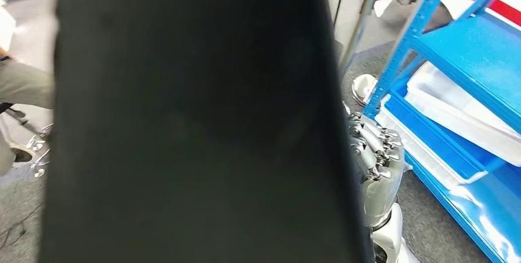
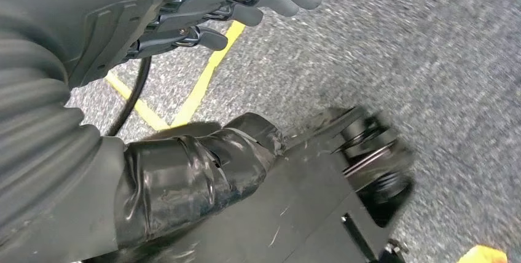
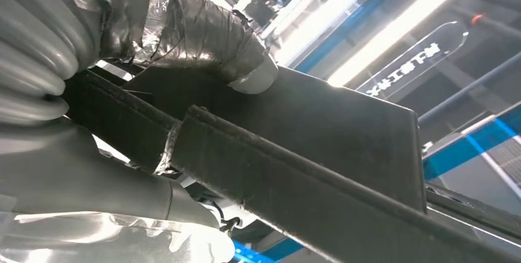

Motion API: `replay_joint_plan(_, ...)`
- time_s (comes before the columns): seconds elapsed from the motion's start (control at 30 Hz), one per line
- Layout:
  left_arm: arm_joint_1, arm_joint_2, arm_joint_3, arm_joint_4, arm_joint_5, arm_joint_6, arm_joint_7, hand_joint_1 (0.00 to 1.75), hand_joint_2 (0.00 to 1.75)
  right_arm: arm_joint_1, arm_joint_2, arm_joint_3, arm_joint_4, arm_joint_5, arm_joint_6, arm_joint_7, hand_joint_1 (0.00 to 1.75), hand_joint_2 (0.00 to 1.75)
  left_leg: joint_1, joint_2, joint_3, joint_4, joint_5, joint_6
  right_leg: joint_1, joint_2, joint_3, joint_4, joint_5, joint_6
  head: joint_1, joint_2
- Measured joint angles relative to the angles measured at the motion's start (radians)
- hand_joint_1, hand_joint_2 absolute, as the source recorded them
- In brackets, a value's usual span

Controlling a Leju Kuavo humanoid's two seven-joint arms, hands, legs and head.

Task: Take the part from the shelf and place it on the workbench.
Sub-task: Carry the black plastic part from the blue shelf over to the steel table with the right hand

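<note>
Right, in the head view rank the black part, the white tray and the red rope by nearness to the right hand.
1. The black part, held by the right hand, on its left.
2. The white tray, on the blue shelf to its right.
3. The red rope, beyond the shelf, farthest.

White characters on a dark rounded sign [image 3: 413, 59] overhead in my right wrist view, too blurred and turned for me to read, no other label, brand or number that I could make out
</note>
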Motion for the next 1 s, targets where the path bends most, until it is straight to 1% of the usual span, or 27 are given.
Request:
replay_joint_plan(0.07,-0.003,0.001,-0.002,0.0,-0.002,-0.002,0.0,0.0,1.75,0.003,0.0,-0.006,-0.005,0.005,0.0,0.0,1.75,1.75,-0.008,0.036,0.062,-0.118,0.04,0.012,0.004,-0.019,0.009,-0.001,-0.007,0.009,0.001,0.0)
replay_joint_plan(0.1,-0.005,0.001,-0.004,0.0,-0.004,-0.004,0.0,0.0,1.75,0.005,-0.001,-0.009,-0.007,0.009,0.0,0.0,1.75,1.75,-0.012,0.045,0.075,-0.144,0.042,0.02,0.006,-0.027,0.012,-0.002,-0.01,0.015,0.001,0.0)
replay_joint_plan(0.13,-0.006,0.002,-0.005,0.0,-0.006,-0.007,0.0,0.0,1.75,0.007,-0.001,-0.011,-0.009,0.013,0.0,0.0,1.75,1.75,-0.017,0.043,0.076,-0.149,0.036,0.028,0.009,-0.035,0.015,-0.004,-0.013,0.021,0.002,0.0)
replay_joint_plan(0.17,-0.005,0.003,-0.006,0.0,-0.009,-0.013,0.001,0.0,1.75,0.009,-0.002,-0.015,-0.012,0.019,0.0,0.001,1.75,1.75,-0.017,0.032,0.075,-0.152,0.037,0.036,0.009,-0.044,0.019,-0.006,-0.015,0.027,0.002,0.0)
replay_joint_plan(0.2,-0.003,0.004,-0.006,0.001,-0.01,-0.021,0.003,0.0,1.75,0.013,-0.003,-0.018,-0.016,0.025,0.0,0.002,1.75,1.75,-0.015,0.021,0.078,-0.156,0.037,0.042,0.008,-0.043,0.023,-0.005,-0.02,0.034,0.002,0.0)
replay_joint_plan(0.23,-0.002,0.004,-0.007,0.001,-0.012,-0.031,0.006,0.0,1.75,0.016,-0.004,-0.022,-0.02,0.032,0.0,0.004,1.75,1.75,-0.013,0.01,0.083,-0.162,0.039,0.049,0.006,-0.03,0.021,0.006,-0.03,0.039,0.003,0.0)
replay_joint_plan(0.27,-0.002,0.005,-0.007,0.001,-0.014,-0.041,0.01,0.0,1.75,0.019,-0.006,-0.026,-0.024,0.038,0.001,0.006,1.75,1.75,-0.011,0.0,0.088,-0.167,0.042,0.056,0.004,-0.008,0.009,0.036,-0.049,0.042,0.004,0.0)
replay_joint_plan(0.33,-0.004,0.006,-0.009,0.001,-0.017,-0.054,0.016,0.0,1.75,0.025,-0.012,-0.03,-0.029,0.047,0.001,0.008,1.75,1.75,-0.01,-0.019,0.092,-0.171,0.042,0.066,0.004,0.039,-0.051,0.154,-0.107,0.042,0.007,0.0)
replay_joint_plan(0.37,-0.005,0.006,-0.009,0.001,-0.017,-0.058,0.018,0.0,1.75,0.028,-0.014,-0.031,-0.031,0.049,0.001,0.008,1.75,1.75,-0.011,-0.031,0.092,-0.17,0.042,0.069,0.006,0.048,-0.088,0.22,-0.132,0.042,0.008,0.0)
replay_joint_plan(0.4,-0.006,0.006,-0.01,0.001,-0.016,-0.06,0.019,0.0,1.75,0.031,-0.015,-0.031,-0.032,0.05,0.001,0.008,1.75,1.75,-0.011,-0.044,0.092,-0.169,0.041,0.07,0.007,0.053,-0.116,0.265,-0.14,0.041,0.008,0.0)
replay_joint_plan(0.43,-0.005,0.007,-0.01,0.001,-0.013,-0.06,0.018,0.0,1.75,0.033,-0.016,-0.031,-0.032,0.05,0.001,0.009,1.75,1.75,-0.011,-0.058,0.092,-0.167,0.04,0.07,0.007,0.054,-0.128,0.275,-0.127,0.041,0.008,0.0)
replay_joint_plan(0.47,-0.005,0.007,-0.011,0.001,-0.009,-0.06,0.017,0.0,1.75,0.034,-0.017,-0.031,-0.033,0.05,0.001,0.01,1.75,1.75,-0.011,-0.073,0.093,-0.163,0.038,0.069,0.006,0.057,-0.12,0.244,-0.096,0.041,0.008,0.0)
replay_joint_plan(0.5,-0.005,0.007,-0.011,0.001,-0.005,-0.06,0.015,0.0,1.75,0.033,-0.018,-0.031,-0.033,0.05,0.001,0.011,1.75,1.75,-0.01,-0.088,0.093,-0.158,0.035,0.066,0.004,0.065,-0.097,0.184,-0.054,0.04,0.008,0.0)
replay_joint_plan(0.53,-0.005,0.007,-0.011,0.001,-0.001,-0.059,0.013,0.0,1.75,0.033,-0.018,-0.031,-0.033,0.05,0.002,0.012,1.75,1.75,-0.01,-0.102,0.091,-0.151,0.031,0.062,-0.001,0.09,-0.072,0.121,-0.023,0.04,0.008,0.0)
replay_joint_plan(0.57,-0.006,0.007,-0.011,0.001,0.003,-0.059,0.01,0.0,1.75,0.032,-0.019,-0.031,-0.034,0.05,0.002,0.014,1.75,1.75,-0.011,-0.116,0.086,-0.143,0.028,0.056,-0.005,0.116,-0.051,0.069,-0.003,0.04,0.007,0.0)
replay_joint_plan(0.6,-0.006,0.008,-0.011,0.001,0.006,-0.06,0.009,0.0,1.75,0.032,-0.019,-0.031,-0.034,0.049,0.002,0.015,1.75,1.75,-0.011,-0.128,0.079,-0.136,0.026,0.05,-0.008,0.137,-0.04,0.039,0.004,0.038,0.007,0.0)
replay_joint_plan(0.63,-0.007,0.009,-0.011,0.002,0.007,-0.062,0.009,0.0,1.75,0.032,-0.02,-0.031,-0.035,0.046,0.002,0.016,1.75,1.75,-0.01,-0.14,0.072,-0.134,0.027,0.043,-0.008,0.149,-0.037,0.03,0.001,0.035,0.006,0.0)
replay_joint_plan(0.67,-0.006,0.011,-0.011,0.002,0.009,-0.067,0.011,0.0,1.75,0.031,-0.021,-0.031,-0.035,0.04,0.002,0.017,1.75,1.75,-0.008,-0.151,0.067,-0.134,0.03,0.037,-0.007,0.141,-0.036,0.027,0.002,0.03,0.006,0.0)
replay_joint_plan(0.7,-0.005,0.013,-0.011,0.002,0.01,-0.075,0.016,0.0,1.75,0.029,-0.021,-0.031,-0.036,0.033,0.001,0.017,1.75,1.75,-0.005,-0.151,0.064,-0.135,0.031,0.031,-0.007,0.128,-0.034,0.024,0.004,0.024,0.006,0.0)
replay_joint_plan(0.73,-0.004,0.015,-0.011,0.002,0.011,-0.086,0.023,0.0,1.75,0.028,-0.021,-0.031,-0.036,0.023,0.001,0.017,1.75,1.75,-0.007,-0.133,0.06,-0.128,0.028,0.026,-0.008,0.116,-0.03,0.021,0.005,0.017,0.003,0.0)
replay_joint_plan(0.77,-0.004,0.016,-0.011,0.002,0.014,-0.099,0.033,0.0,1.75,0.026,-0.021,-0.031,-0.036,0.015,0.001,0.017,1.75,1.75,-0.009,-0.104,0.049,-0.105,0.016,0.022,-0.009,0.102,-0.026,0.017,0.006,0.011,-0.003,0.0)
replay_joint_plan(0.83,-0.005,0.016,-0.011,0.002,0.027,-0.115,0.045,0.0,1.75,0.024,-0.021,-0.031,-0.037,0.002,0.001,0.017,1.75,1.75,-0.011,-0.041,-0.003,-0.002,-0.034,0.014,-0.005,0.072,-0.022,0.014,0.004,0.002,-0.014,0.0)
replay_joint_plan(0.87,-0.006,0.015,-0.011,0.002,0.034,-0.116,0.048,0.0,1.75,0.023,-0.021,-0.031,-0.037,-0.002,0.001,0.017,1.75,1.75,-0.009,-0.029,-0.037,0.062,-0.059,0.011,-0.003,0.057,-0.021,0.014,0.002,-0.001,-0.017,0.0)
replay_joint_plan(0.9,-0.006,0.014,-0.011,0.002,0.039,-0.114,0.049,0.0,1.75,0.024,-0.021,-0.031,-0.037,-0.004,0.001,0.017,1.75,1.75,-0.007,-0.024,-0.063,0.11,-0.073,0.01,-0.002,0.042,-0.021,0.014,0.001,-0.002,-0.017,0.0)
replay_joint_plan(0.93,-0.006,0.014,-0.011,0.002,0.043,-0.11,0.049,0.0,1.75,0.024,-0.021,-0.031,-0.037,-0.005,0.001,0.018,1.75,1.75,-0.007,-0.021,-0.073,0.127,-0.07,0.009,0.0,0.027,-0.02,0.014,-0.001,-0.002,-0.018,0.0)
replay_joint_plan(0.97,-0.005,0.013,-0.011,0.002,0.045,-0.107,0.049,0.0,1.75,0.024,-0.021,-0.031,-0.037,-0.006,0.001,0.019,1.75,1.75,-0.007,-0.018,-0.061,0.103,-0.049,0.011,0.0,0.015,-0.018,0.014,-0.002,-0.002,-0.018,0.0)
replay_joint_plan(1.0,-0.004,0.013,-0.011,0.002,0.045,-0.105,0.05,0.0,1.75,0.024,-0.021,-0.031,-0.037,-0.007,0.001,0.021,1.75,1.75,-0.007,-0.011,-0.03,0.047,-0.017,0.015,0.001,0.003,-0.015,0.014,-0.004,0.0,-0.018,0.0)
